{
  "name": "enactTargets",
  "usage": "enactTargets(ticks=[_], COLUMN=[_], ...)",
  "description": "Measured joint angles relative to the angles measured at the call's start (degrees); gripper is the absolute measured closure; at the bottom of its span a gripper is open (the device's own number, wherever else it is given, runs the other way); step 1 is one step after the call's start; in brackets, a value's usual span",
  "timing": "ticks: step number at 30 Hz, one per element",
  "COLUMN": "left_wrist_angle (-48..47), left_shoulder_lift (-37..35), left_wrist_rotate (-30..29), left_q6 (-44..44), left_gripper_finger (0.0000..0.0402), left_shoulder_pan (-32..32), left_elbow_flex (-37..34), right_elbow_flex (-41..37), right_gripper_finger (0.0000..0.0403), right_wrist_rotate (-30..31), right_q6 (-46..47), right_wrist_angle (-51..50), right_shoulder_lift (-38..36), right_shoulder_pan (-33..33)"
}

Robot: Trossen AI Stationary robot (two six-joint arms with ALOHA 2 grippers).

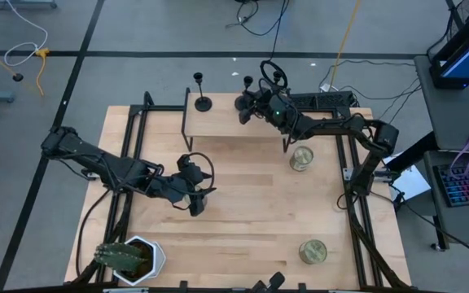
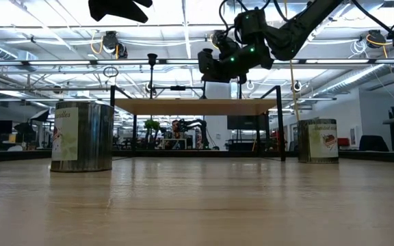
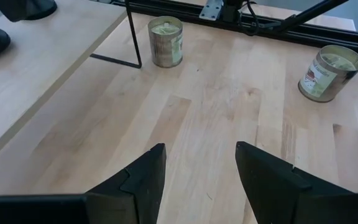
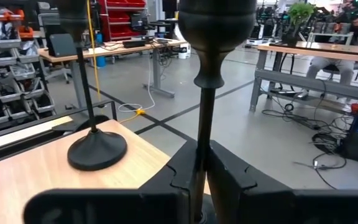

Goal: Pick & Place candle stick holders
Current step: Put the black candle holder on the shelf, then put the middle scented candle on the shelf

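Observation:
One black candle stick holder (image 1: 203, 102) stands by its round base on the raised wooden shelf (image 1: 243, 126) at the table's far side. It also shows in the right wrist view (image 4: 96, 149) and the low view (image 2: 152, 75). My right gripper (image 1: 243, 107) is over the shelf's far edge, shut on a second holder (image 4: 216, 25). My left gripper (image 1: 195, 200) is open and empty above the table's middle, its fingers (image 3: 142, 180) apart. A third holder stands on the shelf's right part. My right gripper pinches the holder's thin stem (image 4: 202, 155) between its two fingers, low on the stem. The fingers come roughly level from the table's right and lie across the stem. The holder stands upright with its cup top above the fingers. The fingers hide its base.
Three greenish-gold cans stand on the table, one by the shelf's right leg (image 1: 302, 158), one near the front right (image 1: 312, 251) and one beneath the left gripper. A potted plant (image 1: 129, 259) sits at the near left corner. The shelf's thin black legs (image 3: 133, 34) stand on the table.

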Motion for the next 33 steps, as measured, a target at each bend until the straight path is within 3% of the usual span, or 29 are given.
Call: enactTargets(ticks=[11,18,33], left_wrist_angle=[0.0,0.0,-8.3], left_shoulder_lift=[0.0,0.0,2.1], left_wrist_rotate=[0.0,0.0,0.1], left_q6=[-0.1,-0.4,-11.2], left_gripper_finger=[0.0199,0.0199,0.0199], left_shoulder_pan=[0.0,0.0,-3.7], left_elbow_flex=[0.0,0.0,0.0], right_elbow_flex=[0.0,0.0,-2.5], right_gripper_finger=[0.0344,0.0299,0.0218], right_wrist_rotate=[0.0,0.0,5.0], right_q6=[0.0,0.0,-1.2], right_wrist_angle=[-0.6,-4.1,-6.8], right_shoulder_lift=[0.0,0.0,0.0], right_shoulder_pan=[0.0,0.0,1.9])
